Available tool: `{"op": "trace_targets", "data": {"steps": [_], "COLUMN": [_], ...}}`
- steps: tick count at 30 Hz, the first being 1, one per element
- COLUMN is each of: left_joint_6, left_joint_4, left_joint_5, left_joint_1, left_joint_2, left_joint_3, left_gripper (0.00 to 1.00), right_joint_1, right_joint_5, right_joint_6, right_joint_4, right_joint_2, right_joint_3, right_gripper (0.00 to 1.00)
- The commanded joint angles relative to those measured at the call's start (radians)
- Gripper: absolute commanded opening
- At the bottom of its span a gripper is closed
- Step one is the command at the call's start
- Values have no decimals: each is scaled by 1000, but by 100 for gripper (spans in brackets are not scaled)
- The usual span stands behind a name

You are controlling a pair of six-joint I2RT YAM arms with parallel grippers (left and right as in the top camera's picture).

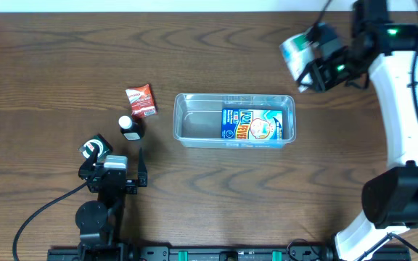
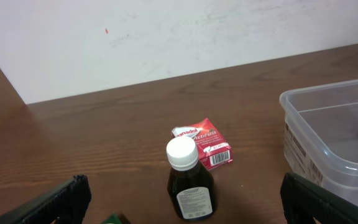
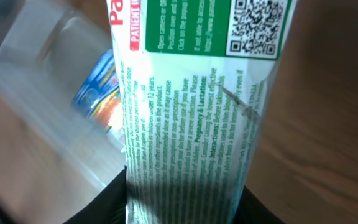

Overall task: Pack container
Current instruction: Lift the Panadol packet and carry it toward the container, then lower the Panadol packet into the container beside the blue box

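While the right gripper (image 1: 307, 64) clamps a green-and-white printed packet (image 3: 191, 124) aloft, packing looks midway.
Held just beside the clear rectangular plastic container (image 1: 178, 119) at mid-table, probably for dropping in; the left gripper (image 1: 113, 168) gapes wide, empty.

I take this for a robotics lab bench, not a home. The left arm (image 1: 100, 199) and the white right arm (image 1: 401, 94) rise from a black rail (image 1: 194, 254) along the edge of a wood-grain table (image 1: 49, 72). The wall (image 2: 166, 37) behind is plain white. Only a clear container (image 1: 198, 125) and a few small pharmacy goods are laid out.
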Motion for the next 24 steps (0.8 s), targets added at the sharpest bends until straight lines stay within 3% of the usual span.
{"op": "trace_targets", "data": {"steps": [1,10,24], "left_joint_6": [-5,-5,-5], "left_joint_4": [-14,-14,-14], "left_joint_5": [-1,-1,-1], "left_joint_1": [-3,-3,-3], "left_joint_2": [-7,-7,-7], "left_joint_3": [-26,-26,-26], "left_gripper": [98,98,98], "right_joint_1": [65,188,200], "right_joint_5": [-37,-37,-36], "right_joint_6": [-209,-446,-806], "right_joint_4": [-62,-212,-193], "right_joint_2": [-12,-11,4], "right_joint_3": [5,5,1], "right_gripper": [33,33,37]}}
